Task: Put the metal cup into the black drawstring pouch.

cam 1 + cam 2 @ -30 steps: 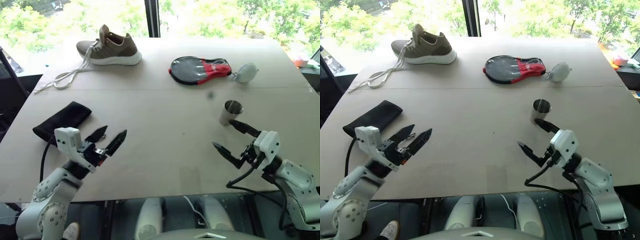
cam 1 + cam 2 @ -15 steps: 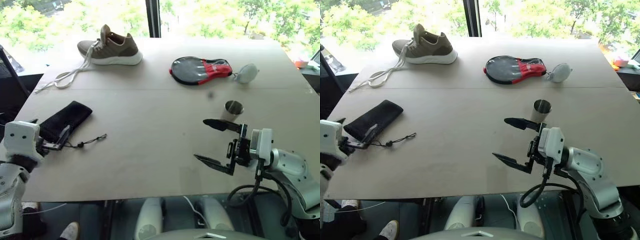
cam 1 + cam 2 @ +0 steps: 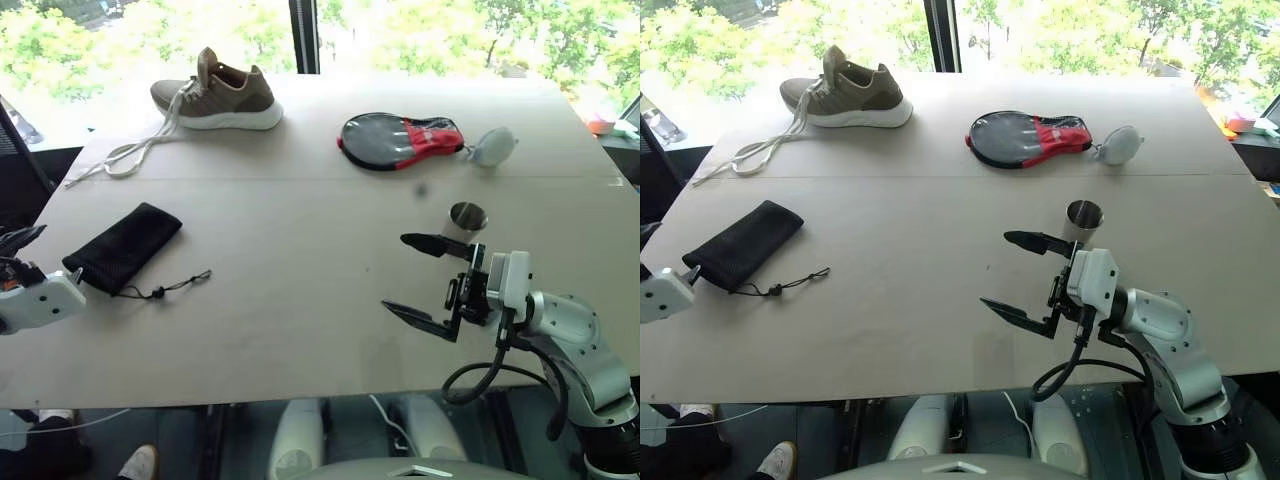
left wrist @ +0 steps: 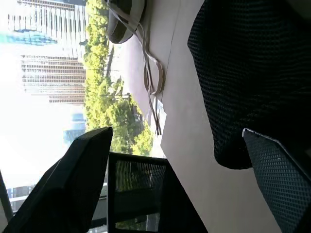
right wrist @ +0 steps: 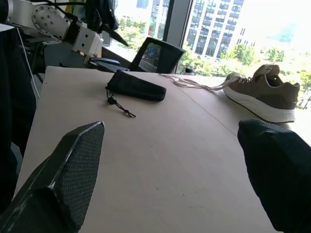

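The cup [image 3: 1083, 221] stood upright on the counter [image 3: 940, 300] at 3 o'clock, untouched. The right gripper [image 3: 1025, 275], jaws released wide, hovered just beside it, aimed sideways. The pouch [image 3: 742, 243] lay flat at 9 o'clock, the left gripper [image 3: 15, 255] near it, jaws released.

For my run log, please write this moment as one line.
small shiny metal cup: upright on table, not held | soft black drawstring pouch: flat on table, untouched | right gripper: open, beside cup | left gripper: open, off table's edge
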Available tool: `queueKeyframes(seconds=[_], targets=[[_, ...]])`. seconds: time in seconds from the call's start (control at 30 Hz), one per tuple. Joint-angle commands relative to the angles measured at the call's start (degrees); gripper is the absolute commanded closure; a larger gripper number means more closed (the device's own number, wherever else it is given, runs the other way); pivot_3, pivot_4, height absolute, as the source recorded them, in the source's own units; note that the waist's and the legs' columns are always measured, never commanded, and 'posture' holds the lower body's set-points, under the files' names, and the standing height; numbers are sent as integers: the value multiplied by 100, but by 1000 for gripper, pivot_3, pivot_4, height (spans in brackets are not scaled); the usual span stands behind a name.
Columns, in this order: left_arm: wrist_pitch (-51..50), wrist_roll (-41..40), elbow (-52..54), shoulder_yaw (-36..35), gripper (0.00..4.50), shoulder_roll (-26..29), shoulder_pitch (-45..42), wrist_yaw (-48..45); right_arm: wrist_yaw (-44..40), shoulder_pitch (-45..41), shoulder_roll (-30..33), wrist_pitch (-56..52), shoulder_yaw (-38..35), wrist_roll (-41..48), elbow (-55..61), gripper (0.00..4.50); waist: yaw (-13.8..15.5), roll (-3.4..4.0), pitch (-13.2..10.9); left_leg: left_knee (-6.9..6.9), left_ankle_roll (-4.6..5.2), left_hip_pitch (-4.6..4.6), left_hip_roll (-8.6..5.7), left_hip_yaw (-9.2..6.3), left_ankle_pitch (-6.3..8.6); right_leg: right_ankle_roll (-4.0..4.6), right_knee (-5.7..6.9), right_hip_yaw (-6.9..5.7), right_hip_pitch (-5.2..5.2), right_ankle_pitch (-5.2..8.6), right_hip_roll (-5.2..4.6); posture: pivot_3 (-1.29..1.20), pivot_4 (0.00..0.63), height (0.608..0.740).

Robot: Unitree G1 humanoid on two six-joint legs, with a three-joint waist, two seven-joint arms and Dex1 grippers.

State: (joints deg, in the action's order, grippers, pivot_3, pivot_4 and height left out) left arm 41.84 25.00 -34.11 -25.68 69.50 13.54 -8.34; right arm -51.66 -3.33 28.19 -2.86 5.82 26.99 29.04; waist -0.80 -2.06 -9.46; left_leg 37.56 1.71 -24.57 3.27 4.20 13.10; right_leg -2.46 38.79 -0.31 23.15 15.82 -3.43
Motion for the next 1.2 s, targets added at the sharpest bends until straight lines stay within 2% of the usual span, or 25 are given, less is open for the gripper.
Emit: queueKeyframes(seconds=[0.03, 0.13, 0.47, 0.57, 0.8, 0.83, 0.9, 0.97, 1.03, 1.07, 1.13, 1.2], targets=[[257, 512, -328, 268, 13, 308, -44, 652, 77, 36, -6, 101, -81, 0, 195, 0, 6, 0, 0, -2, 0, 0, 0, 1, 0, 0, 2, 0, 2, 0, 3, 0, 150, 740], [364, 848, -489, 693, 13, 500, -313, 981, 130, 40, 5, 69, -75, -3, 245, 0, 36, -7, 5, -2, -1, 0, 2, 21, -1, 0, 5, -4, 2, 0, 13, 0, 150, 740], [591, 976, -1105, 1613, 13, 699, -1286, 1253, 279, 32, 35, -56, -69, -7, 371, 0, 36, -20, 12, -2, -1, 0, 0, 32, -1, -2, 5, -4, 2, -1, 17, 0, 150, 740], [724, 866, -1276, 1857, 779, 735, -1472, 1028, 304, 34, 39, -70, -69, -15, 385, 0, 27, -21, 13, -2, -1, -1, 0, 33, -1, -2, 5, -3, 2, -1, 20, 0, 150, 740], [986, 350, -1681, 2237, 4153, 701, -1823, 116, 366, 113, 18, -35, -39, -70, 384, 0, 28, -24, 15, -1, -1, 0, -1, 37, -1, -2, 5, -1, 3, -1, 23, 0, 150, 740], [986, 116, -1709, 2214, 4453, 662, -1821, -136, 378, 125, 17, -34, -46, -76, 381, 0, 28, -24, 15, -1, -1, 0, -2, 37, -1, -2, 6, -1, 3, -1, 23, 0, 150, 740], [855, -718, -1585, 2100, 4453, 512, -1698, -1010, 389, 145, 22, -38, -63, -82, 379, 0, 26, -24, 15, -1, -1, 0, 0, 38, -1, -2, 6, -1, 3, -1, 23, 0, 150, 740], [70, -2157, -812, 1893, 4453, 262, -1337, -2331, 417, 155, 17, -55, -72, -96, 378, 0, 17, -22, 14, -1, -1, 1, 4, 40, -1, -2, 7, 0, 3, -1, 22, 0, 150, 740], [-1109, -3404, 482, 1672, 4453, 113, -939, -3220, 486, 147, 7, -97, -85, -124, 377, 0, 11, -21, 14, 0, -1, 3, 8, 41, -1, -2, 9, 4, 2, -1, 19, 0, 150, 740], [-2042, -4034, 1227, 1537, 4453, 86, -766, -3524, 538, 130, 14, -130, -85, -177, 375, 0, 20, -23, 15, 2, -2, 1, 10, 39, -1, -2, 10, 5, 3, -1, 19, 0, 150, 740], [-3741, -5011, 2547, 1330, 4453, 99, -585, -3716, 701, 78, 8, -184, -95, -329, 349, 0, 29, -27, 17, 14, -2, -8, 11, 24, -2, -2, 16, -4, 1, -1, 20, 0, 150, 740], [-5934, -5897, 3733, 1224, 4453, 310, -557, -3418, 989, -19, -44, -289, -143, -516, 314, 0, 32, -26, 16, 37, -2, -10, 11, -1, -2, -2, 19, -20, -13, -1, 23, 0, 150, 740]])
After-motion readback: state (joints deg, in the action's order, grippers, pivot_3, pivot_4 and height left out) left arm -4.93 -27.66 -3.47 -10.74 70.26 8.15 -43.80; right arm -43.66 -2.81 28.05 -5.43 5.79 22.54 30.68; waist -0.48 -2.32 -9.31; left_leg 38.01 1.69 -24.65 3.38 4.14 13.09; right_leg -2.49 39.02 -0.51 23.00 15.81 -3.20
